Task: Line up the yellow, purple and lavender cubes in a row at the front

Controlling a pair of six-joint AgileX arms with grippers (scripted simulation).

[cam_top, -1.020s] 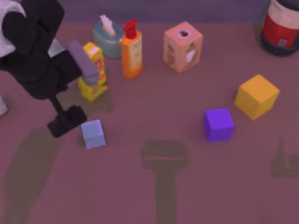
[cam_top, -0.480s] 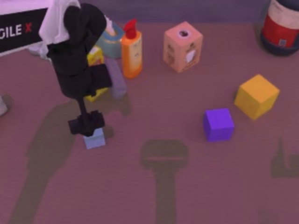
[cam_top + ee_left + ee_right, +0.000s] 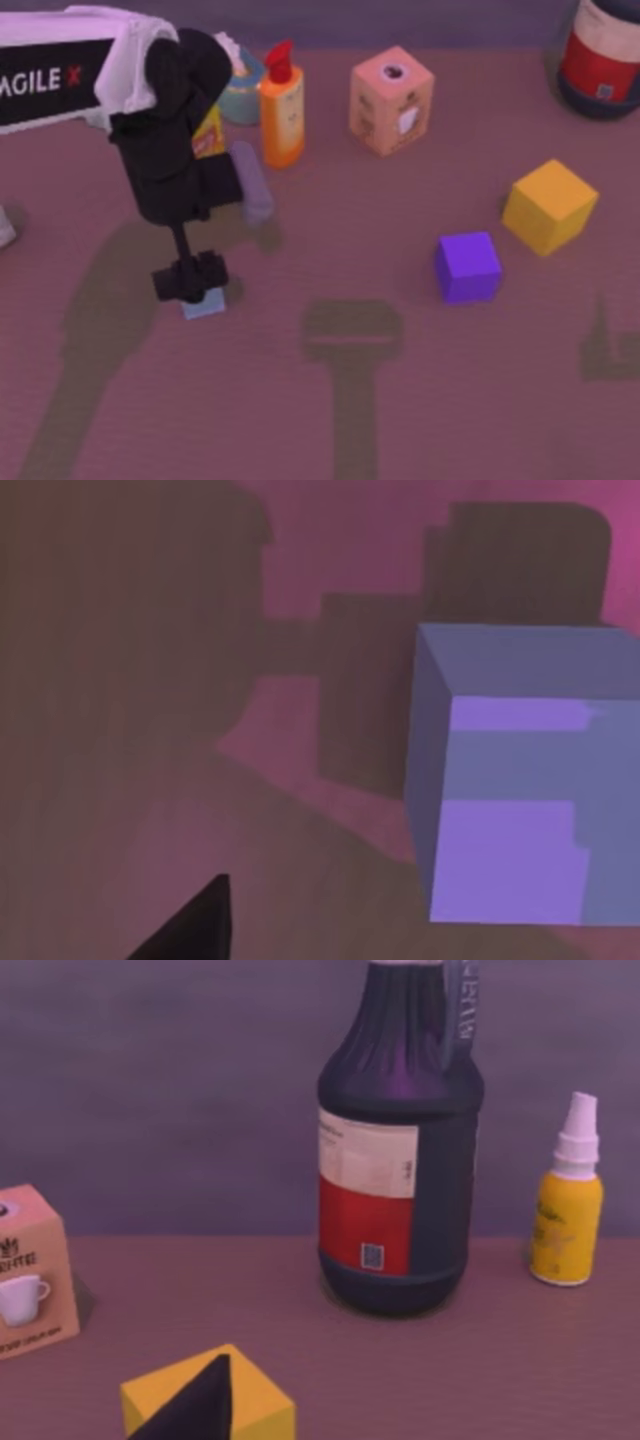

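The pale lavender cube (image 3: 206,305) sits at the front left, mostly covered by my left gripper (image 3: 190,279), which hangs open right over it. In the left wrist view the lavender cube (image 3: 520,780) looms large beside one dark fingertip (image 3: 200,925); the other finger is out of frame. The purple cube (image 3: 467,266) rests right of centre, and the larger yellow cube (image 3: 549,206) lies just beyond it to the right. My right gripper (image 3: 285,1410) is out of the top view; its wrist view shows one fingertip (image 3: 200,1405) over the yellow cube (image 3: 255,1405), open and holding nothing.
Along the back stand a yellow juice carton (image 3: 210,135) half hidden by my left arm, a tissue tub (image 3: 240,85), an orange bottle (image 3: 282,105), a pink box (image 3: 392,98) and a large dark bottle (image 3: 600,55). A small yellow dropper bottle (image 3: 567,1210) shows beside it.
My left arm has swung in from the far left and brought its gripper down over the lavender cube. The cubes have not moved.
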